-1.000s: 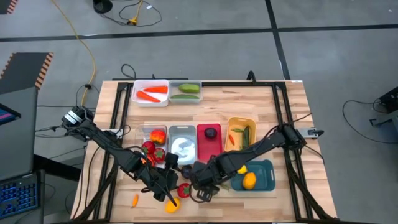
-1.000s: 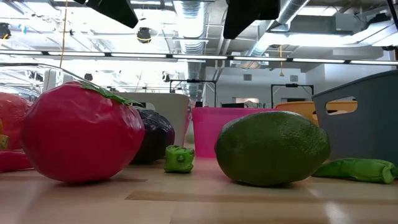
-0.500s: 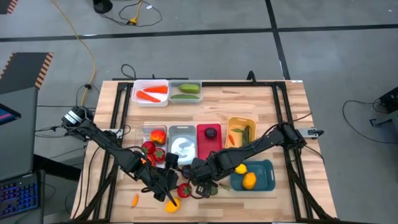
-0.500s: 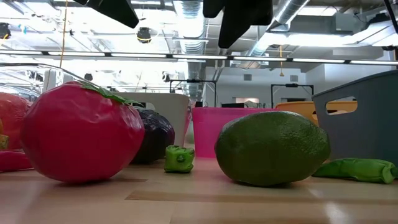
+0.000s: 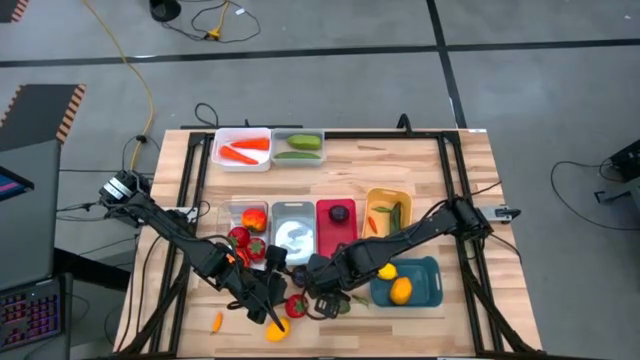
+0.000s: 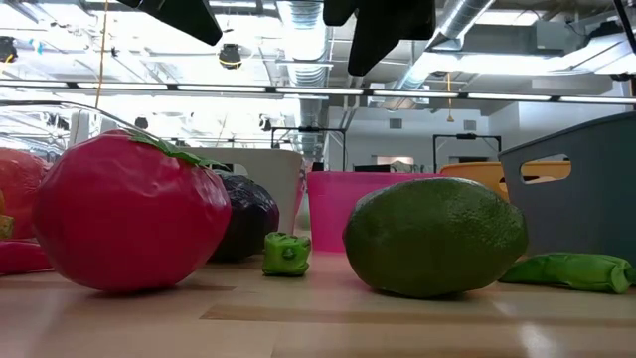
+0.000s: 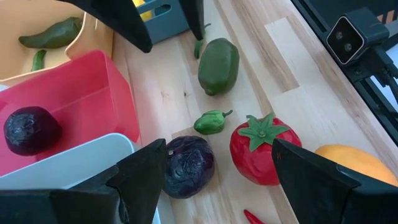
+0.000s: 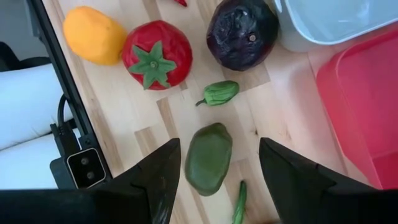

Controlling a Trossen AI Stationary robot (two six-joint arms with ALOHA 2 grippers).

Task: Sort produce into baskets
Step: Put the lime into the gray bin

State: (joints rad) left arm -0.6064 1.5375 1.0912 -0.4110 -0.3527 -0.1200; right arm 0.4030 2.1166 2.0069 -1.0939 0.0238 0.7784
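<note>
Near the table's front edge lie a red tomato (image 7: 264, 149), a purple plum (image 7: 189, 165), a small green pepper (image 7: 211, 121), a green oval fruit (image 8: 208, 155) and an orange lemon (image 8: 93, 34). My left gripper (image 7: 217, 149) hangs open above the plum and tomato. My right gripper (image 8: 219, 146) hangs open above the green fruit (image 5: 343, 305). In the low view both grippers stay well above the produce. The red basket (image 5: 337, 240) holds another plum, and the teal basket (image 5: 420, 290) holds lemons.
A white basket (image 5: 228, 160) with carrots and a clear one (image 5: 298, 160) with green pieces stand at the far edge. A clear, a silver (image 5: 293, 212) and a yellow basket (image 5: 388, 195) flank the red one. A green pod (image 8: 239, 202) lies by the teal basket.
My right gripper has edged a little toward the table's left, coming over the green fruit, and has then stayed still. Its fingers have kept the same gap. The produce has not moved.
</note>
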